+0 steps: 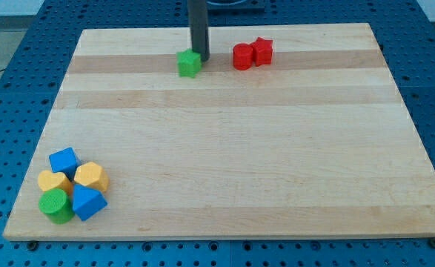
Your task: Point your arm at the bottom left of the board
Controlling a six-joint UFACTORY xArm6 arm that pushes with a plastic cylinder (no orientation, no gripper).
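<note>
My tip [201, 58] stands near the top of the wooden board [232, 148], touching or just beside the right edge of a green star-shaped block. At the board's bottom left lies a tight cluster: a blue cube [64, 160], a yellow block [53, 181], a yellow hexagonal block [91, 176], a green cylinder [55, 205] and a blue triangular block [88, 202]. The tip is far from that cluster, up and to its right.
A red cylinder [242, 56] and a red star-like block [261, 51] sit touching each other to the right of the tip. The board rests on a blue perforated table [2, 111].
</note>
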